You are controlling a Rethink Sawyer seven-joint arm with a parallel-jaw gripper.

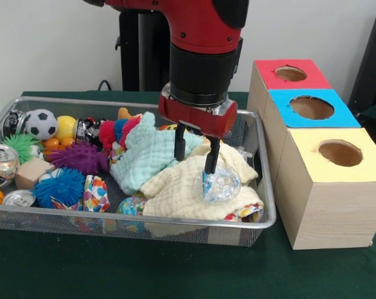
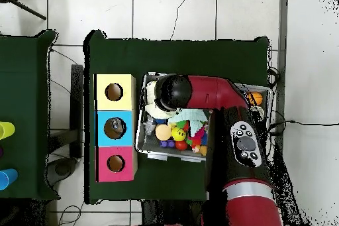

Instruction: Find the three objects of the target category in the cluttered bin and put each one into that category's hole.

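Note:
My gripper (image 1: 195, 165) hangs low over the right part of the wire mesh bin (image 1: 138, 221), its two black fingers apart and nothing between them. The right fingertip (image 1: 210, 167) touches the top of a crumpled clear plastic item (image 1: 221, 185) that lies on a cream cloth (image 1: 175, 193). A mint cloth (image 1: 144, 156) is bunched just left of it. Beside the bin stand three wooden boxes, each with a round hole: a yellow-topped box (image 1: 340, 152), a blue-topped box (image 1: 311, 107) and a red-topped box (image 1: 291, 73). In the overhead view the arm (image 2: 198, 94) covers part of the bin (image 2: 142, 145).
The bin's left half holds a soccer ball (image 1: 41, 123), a purple spiky ball (image 1: 82, 157), a blue spiky ball (image 1: 60, 187), a green spiky ball (image 1: 20, 144), drink cans (image 1: 1, 163), a wooden cube (image 1: 32, 172) and a yellow ball (image 1: 66, 126). Green cloth (image 1: 175, 268) covers the table.

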